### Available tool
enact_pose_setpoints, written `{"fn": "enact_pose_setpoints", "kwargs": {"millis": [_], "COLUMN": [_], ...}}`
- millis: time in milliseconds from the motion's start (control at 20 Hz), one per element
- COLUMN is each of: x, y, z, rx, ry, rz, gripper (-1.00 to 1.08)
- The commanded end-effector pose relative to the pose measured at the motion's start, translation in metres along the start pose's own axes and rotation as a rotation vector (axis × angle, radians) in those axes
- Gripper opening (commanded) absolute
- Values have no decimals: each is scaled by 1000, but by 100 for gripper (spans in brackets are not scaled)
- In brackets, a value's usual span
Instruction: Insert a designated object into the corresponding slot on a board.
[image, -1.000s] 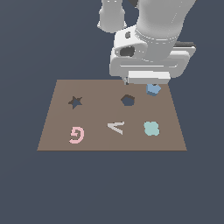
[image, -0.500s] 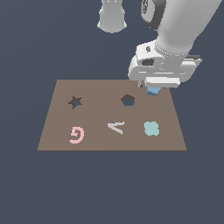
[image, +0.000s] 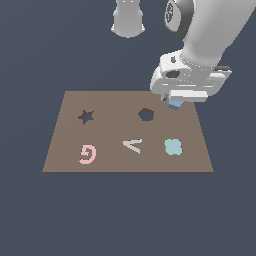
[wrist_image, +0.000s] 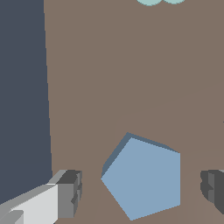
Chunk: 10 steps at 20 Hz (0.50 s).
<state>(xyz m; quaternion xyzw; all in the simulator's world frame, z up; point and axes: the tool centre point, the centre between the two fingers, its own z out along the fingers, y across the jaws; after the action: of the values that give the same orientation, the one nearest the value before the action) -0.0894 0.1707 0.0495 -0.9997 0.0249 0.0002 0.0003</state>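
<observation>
**Gripper over the block, jaws apart**

The blue block (wrist_image: 144, 177) lies flat on the board (image: 65, 150), near its far edge toward the exterior view's right, well apart from the pentagon slot (image: 145, 114), which lies to its left. The gripper (wrist_image: 142, 190) hangs over the block with its fingers (wrist_image: 70, 192) spread on either side, neither touching it. Nearer than the block sits the clover (image: 173, 146); the star cutout (image: 86, 117) lies far left.

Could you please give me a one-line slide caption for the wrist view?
Open gripper straddles the light-blue pentagon block lying on the brown board, fingers clear of it.
</observation>
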Motion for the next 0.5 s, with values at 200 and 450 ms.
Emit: {"fn": "enact_pose_setpoints", "kwargs": {"millis": [200, 450], "x": [0, 0], "y": [-1, 0], "z": [17, 20], "rx": [-1, -1], "ry": [0, 0], "rz": [1, 2], "gripper": [100, -100]}}
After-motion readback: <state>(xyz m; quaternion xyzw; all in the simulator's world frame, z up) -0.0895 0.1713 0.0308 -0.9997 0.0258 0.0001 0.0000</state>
